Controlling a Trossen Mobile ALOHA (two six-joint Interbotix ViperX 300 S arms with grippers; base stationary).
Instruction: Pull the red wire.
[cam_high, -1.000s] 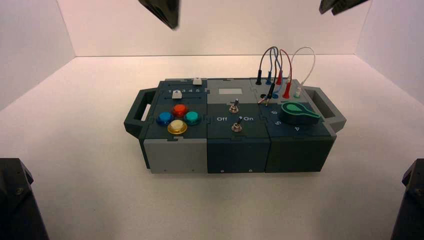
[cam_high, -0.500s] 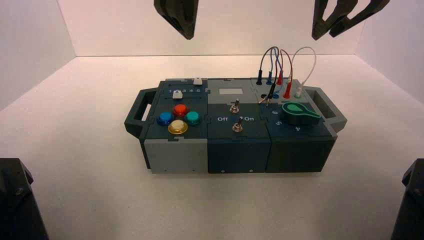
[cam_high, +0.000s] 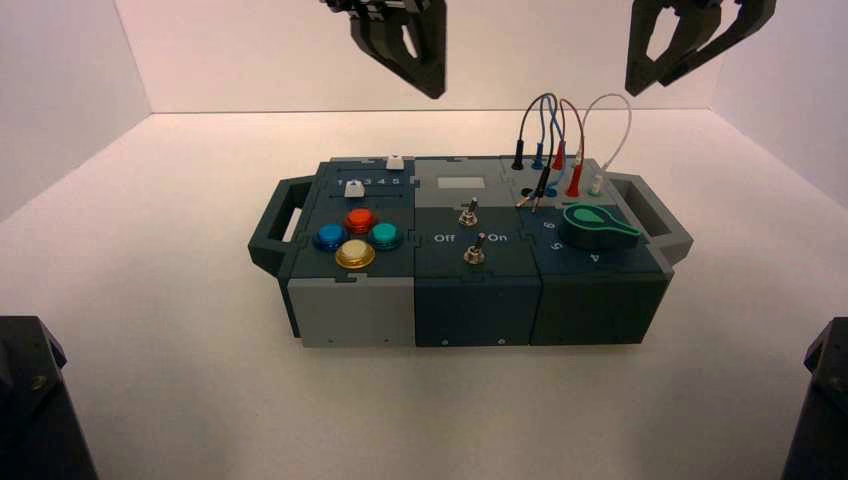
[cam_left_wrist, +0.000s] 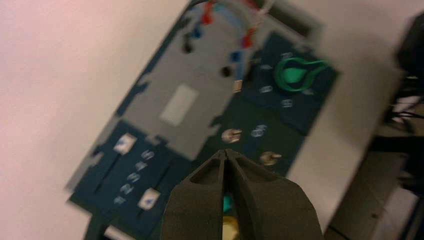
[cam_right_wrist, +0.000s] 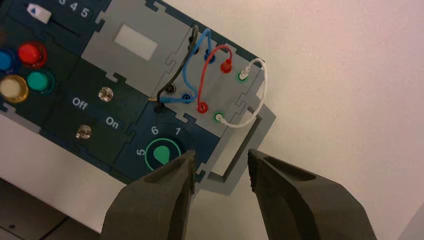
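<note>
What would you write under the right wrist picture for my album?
Open right end effector hovering above the box's handle, red wire plugged in beside the white wire.

The dark blue-and-grey box (cam_high: 470, 262) carries 4 round domed buttons: 1 red (cam_high: 359, 219), 1 blue (cam_high: 329, 237), 1 teal (cam_high: 385, 235), 1 yellow (cam_high: 354, 254). It has 2 small metal toggle switches (cam_high: 467, 213), 2 white-capped sliders (cam_high: 354, 188), 1 green pointer knob (cam_high: 598, 226) and 2 side handles (cam_high: 283, 215). 4 looped wires show: 1 black (cam_right_wrist: 176, 73), 1 blue (cam_right_wrist: 196, 55), 1 red (cam_right_wrist: 209, 67), 1 white (cam_right_wrist: 260, 92). 2 black grippers (cam_high: 408, 45) hang above.
</note>
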